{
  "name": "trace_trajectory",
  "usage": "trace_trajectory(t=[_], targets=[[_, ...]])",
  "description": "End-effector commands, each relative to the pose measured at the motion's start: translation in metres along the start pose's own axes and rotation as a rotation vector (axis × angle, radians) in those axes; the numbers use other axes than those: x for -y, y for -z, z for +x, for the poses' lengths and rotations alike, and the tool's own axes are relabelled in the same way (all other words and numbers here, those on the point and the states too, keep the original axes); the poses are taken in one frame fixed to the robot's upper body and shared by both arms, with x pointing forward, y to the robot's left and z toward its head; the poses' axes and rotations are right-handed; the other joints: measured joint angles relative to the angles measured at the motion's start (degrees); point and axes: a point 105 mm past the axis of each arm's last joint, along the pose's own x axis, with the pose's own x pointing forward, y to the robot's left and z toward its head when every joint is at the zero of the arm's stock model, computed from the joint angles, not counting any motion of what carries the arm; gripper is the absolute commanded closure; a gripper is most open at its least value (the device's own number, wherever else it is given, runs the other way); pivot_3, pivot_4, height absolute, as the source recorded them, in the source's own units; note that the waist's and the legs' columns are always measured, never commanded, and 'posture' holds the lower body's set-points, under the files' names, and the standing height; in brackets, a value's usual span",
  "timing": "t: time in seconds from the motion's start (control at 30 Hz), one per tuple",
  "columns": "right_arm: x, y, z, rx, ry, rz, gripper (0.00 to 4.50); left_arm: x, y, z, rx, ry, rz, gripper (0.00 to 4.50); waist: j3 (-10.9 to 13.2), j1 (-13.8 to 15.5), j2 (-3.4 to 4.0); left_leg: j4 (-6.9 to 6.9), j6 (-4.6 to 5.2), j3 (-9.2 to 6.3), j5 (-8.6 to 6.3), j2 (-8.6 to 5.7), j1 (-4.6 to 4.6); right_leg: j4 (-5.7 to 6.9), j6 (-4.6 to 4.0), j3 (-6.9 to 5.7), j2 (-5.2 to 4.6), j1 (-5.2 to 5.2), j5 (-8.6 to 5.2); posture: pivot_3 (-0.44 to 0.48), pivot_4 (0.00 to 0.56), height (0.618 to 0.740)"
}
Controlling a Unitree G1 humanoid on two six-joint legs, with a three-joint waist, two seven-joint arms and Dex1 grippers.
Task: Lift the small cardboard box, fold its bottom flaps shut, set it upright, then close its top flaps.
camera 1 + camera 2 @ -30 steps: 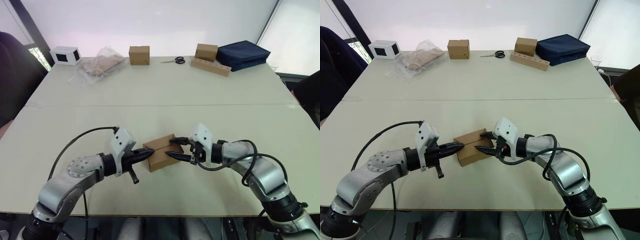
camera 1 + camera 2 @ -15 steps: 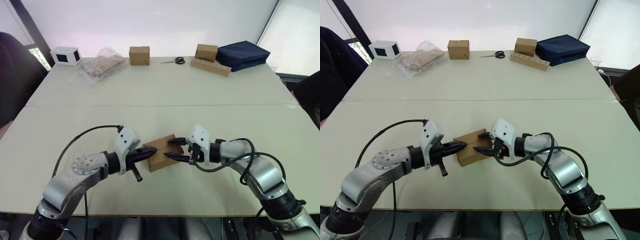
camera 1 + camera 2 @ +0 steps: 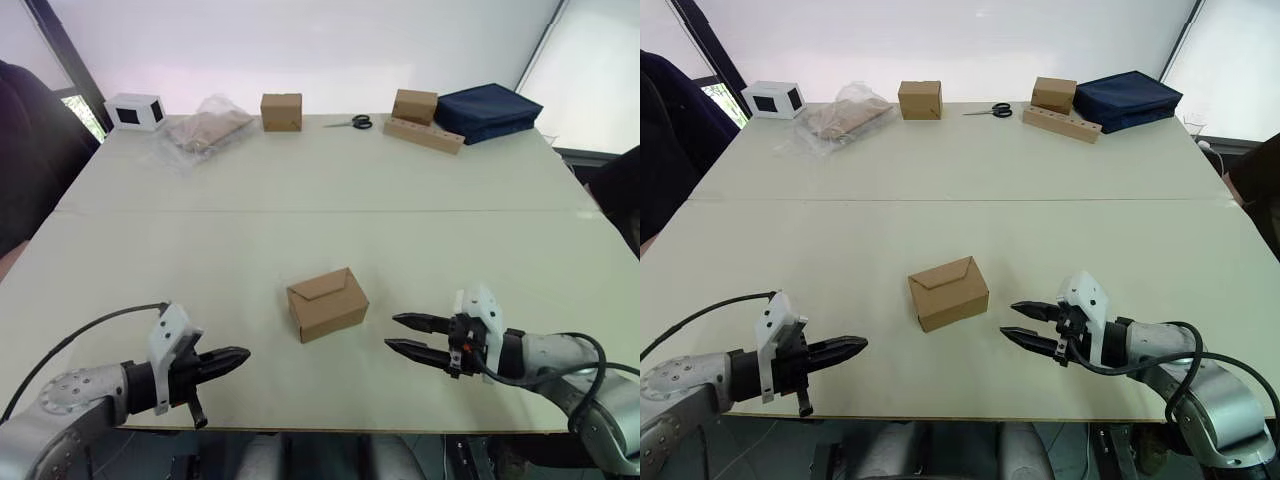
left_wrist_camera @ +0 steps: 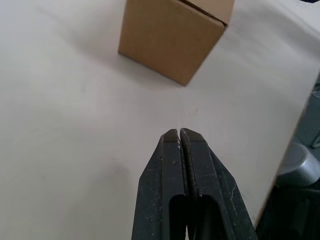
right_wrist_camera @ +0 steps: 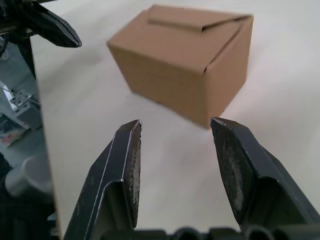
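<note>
Small cardboard box (image 3: 327, 303) work looks finished to us, so we begin at our own grippers: the left gripper (image 4: 179, 134) hangs low over the near edge of the table (image 3: 330, 190) with its two black fingers pressed together, holding nothing, and it points toward the carton from well apart. Our right gripper (image 5: 175, 131) also hovers near the front edge, its fingers spread with a clear gap and nothing between them, aimed at the carton's corner from the other side. Between the two, free of both, the small cardboard box rests upright on the table with its round-cornered tuck lid folded down flat, which we judge to mean both ends are closed and nothing needs holding any more. Farther out, along the far edge, we see a white box with a black face (image 3: 134, 110), a crumpled clear bag (image 3: 205, 127), two smaller brown cartons (image 3: 281, 111), scissors (image 3: 351, 122), a wooden block with holes (image 3: 424, 134) and a dark blue pouch (image 3: 488, 110), all well apart from our working spot
</note>
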Motion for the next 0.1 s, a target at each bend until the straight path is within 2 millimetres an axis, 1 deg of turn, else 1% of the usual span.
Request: trace_trajectory(t=[0.03, 0.1], targets=[[-0.0045, -0.0043, -0.0053, -0.017, -0.016, -0.024, 2.29, 0.0083, -0.0024, 0.0009, 0.032, 0.018, 0.018, 4.5, 0.0, -0.01, 0.0, 0.0, 0.0, 0.01, 0.0, 0.0, 0.0, -0.01, 0.0, 0.02, 0.0, -0.01, 0.0, 0.0, 0.15, 0.74], [-0.0033, -0.0021, -0.0063, -0.033, -0.016, -0.026, 2.29, 0.0093, -0.0021, 0.0016, 0.041, 0.023, -0.003, 4.5, 0.0, -0.01, -0.01, 0.0, 0.0, 0.0, 0.0, 0.0, -0.02, -0.03, 0.0, 0.01, 0.0, -0.01, 0.0, 0.0, 0.15, 0.74]])
